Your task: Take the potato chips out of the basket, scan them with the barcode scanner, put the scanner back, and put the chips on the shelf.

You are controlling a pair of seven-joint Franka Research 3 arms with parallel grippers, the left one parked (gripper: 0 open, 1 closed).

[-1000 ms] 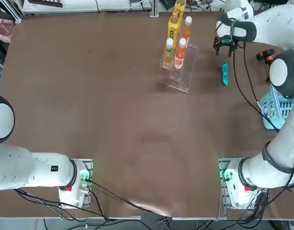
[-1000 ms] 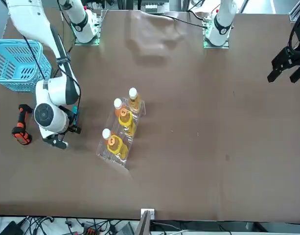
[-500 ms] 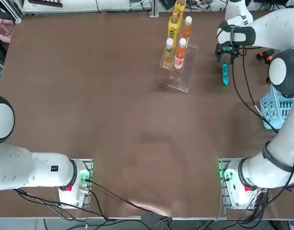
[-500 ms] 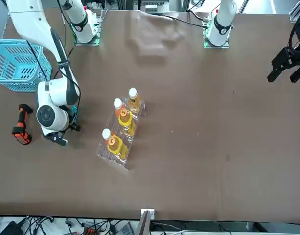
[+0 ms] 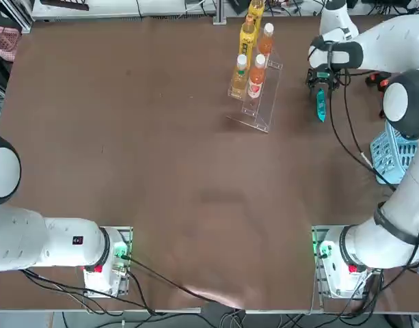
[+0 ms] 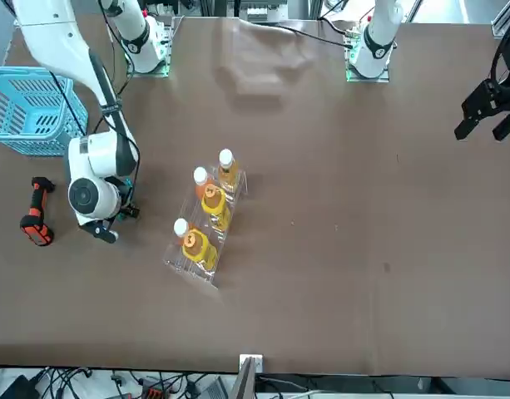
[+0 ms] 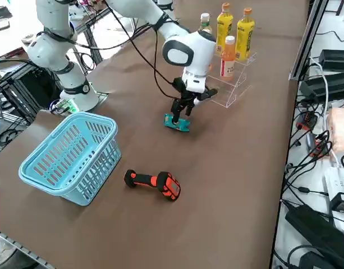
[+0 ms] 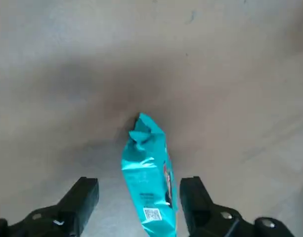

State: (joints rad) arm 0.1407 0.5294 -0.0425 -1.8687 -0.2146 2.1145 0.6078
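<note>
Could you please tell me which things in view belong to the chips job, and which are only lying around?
For the job:
- teal chips packet, between the open fingers of the right gripper
- barcode scanner
- blue basket
- clear shelf

Not for the job:
- bottles on the shelf
- pink basket

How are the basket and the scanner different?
The light blue plastic basket is much bigger than the black and red-orange handheld barcode scanner. The basket has lots of little holes in its sides, while the scanner has a solid body. The basket is open on top like a box, but the scanner is lying on its side. Both rest on the brown table.
</note>
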